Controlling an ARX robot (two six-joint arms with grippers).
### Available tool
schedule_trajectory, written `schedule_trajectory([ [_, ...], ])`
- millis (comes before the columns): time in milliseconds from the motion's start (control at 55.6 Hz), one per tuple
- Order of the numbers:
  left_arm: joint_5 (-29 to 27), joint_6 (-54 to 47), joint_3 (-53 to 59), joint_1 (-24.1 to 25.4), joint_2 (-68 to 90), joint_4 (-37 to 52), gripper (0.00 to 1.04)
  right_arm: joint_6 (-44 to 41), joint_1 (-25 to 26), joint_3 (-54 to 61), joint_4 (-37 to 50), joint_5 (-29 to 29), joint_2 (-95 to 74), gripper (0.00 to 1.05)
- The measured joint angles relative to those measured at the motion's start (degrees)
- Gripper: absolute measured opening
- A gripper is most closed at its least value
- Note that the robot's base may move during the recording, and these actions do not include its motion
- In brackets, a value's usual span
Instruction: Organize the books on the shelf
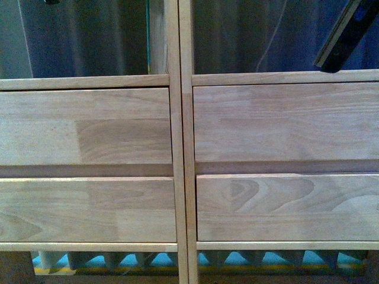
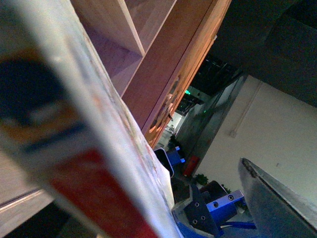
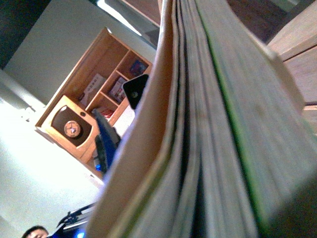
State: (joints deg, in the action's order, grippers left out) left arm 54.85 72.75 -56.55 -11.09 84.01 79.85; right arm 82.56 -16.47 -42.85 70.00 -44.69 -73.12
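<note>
The pale wood shelf (image 1: 180,148) fills the front view, with four plain drawer fronts and open compartments above them. A dark slanted part of my gripper juts into the upper right compartment. In the left wrist view a whitish book (image 2: 74,129) with a red mark and a blue and orange patch lies very close, along one side of my open left gripper (image 2: 208,198). One grey finger (image 2: 277,203) shows apart from it, and the shelf (image 2: 163,64) lies behind. My right gripper is shut on a book (image 3: 208,148) whose page edges fill the right wrist view and hide the fingers.
The folded lower edge of a curtain and blue floor show under the shelf. In the right wrist view another wooden cabinet (image 3: 94,109) stands by a white wall, with a person's head (image 3: 32,232) low down. Blue equipment (image 2: 218,206) shows past the left gripper.
</note>
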Motion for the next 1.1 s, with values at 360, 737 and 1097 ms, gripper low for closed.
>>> schedule_trajectory([
  [360, 0.5, 1.2, 0.0, 0.0, 0.0, 0.1, 0.25, 1.7, -0.2, 1.2, 4.7, -0.9, 0.3, 0.07],
  [737, 3.6, 3.5, 0.0, 0.0, 0.0, 0.1, 0.07, -2.5, 0.1, 4.2, -1.7, -5.1, 4.9, 0.52],
  [1097, -3.7, -4.0, 0.6, 9.4, -5.2, -8.6, 0.07, -12.5, 13.4, 10.7, -9.0, -16.9, 14.8, 0.99],
])
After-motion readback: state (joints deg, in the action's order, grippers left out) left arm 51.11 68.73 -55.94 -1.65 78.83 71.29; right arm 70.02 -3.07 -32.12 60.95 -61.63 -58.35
